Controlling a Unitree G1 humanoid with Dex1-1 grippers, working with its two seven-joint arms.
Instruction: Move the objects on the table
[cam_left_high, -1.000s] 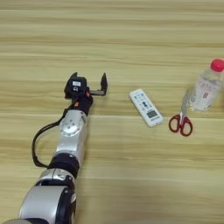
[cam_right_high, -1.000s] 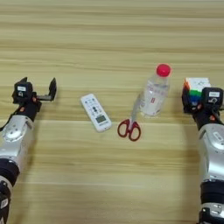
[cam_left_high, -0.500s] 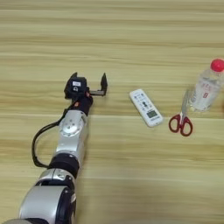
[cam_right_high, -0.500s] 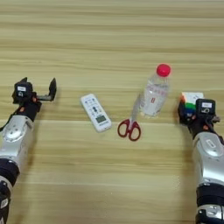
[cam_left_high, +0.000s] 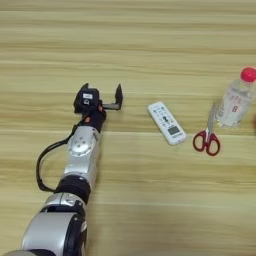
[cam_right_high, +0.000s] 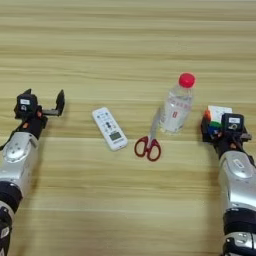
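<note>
My right gripper (cam_right_high: 219, 125) is opening around a multicoloured puzzle cube (cam_right_high: 215, 116) at the right of the table (cam_left_high: 150, 40), just right of a clear bottle (cam_right_high: 176, 107) with a red cap. Whether the cube rests on the wood I cannot tell. Red-handled scissors (cam_right_high: 149, 142) lie left of the bottle, blades pointing away from me. A white remote control (cam_left_high: 167, 123) lies slanted near the middle. My left gripper (cam_left_high: 102, 94) stands open to the left of the remote, with nothing between its fingers.
The bottle (cam_left_high: 236, 100), the scissors (cam_left_high: 207, 136) and the remote (cam_right_high: 110, 128) form a row between my two arms. A black cable (cam_left_high: 42, 165) loops off my left forearm. Bare wood stretches across the far half of the table.
My right gripper has lowered the cube. The left arm and the other things have not moved.
</note>
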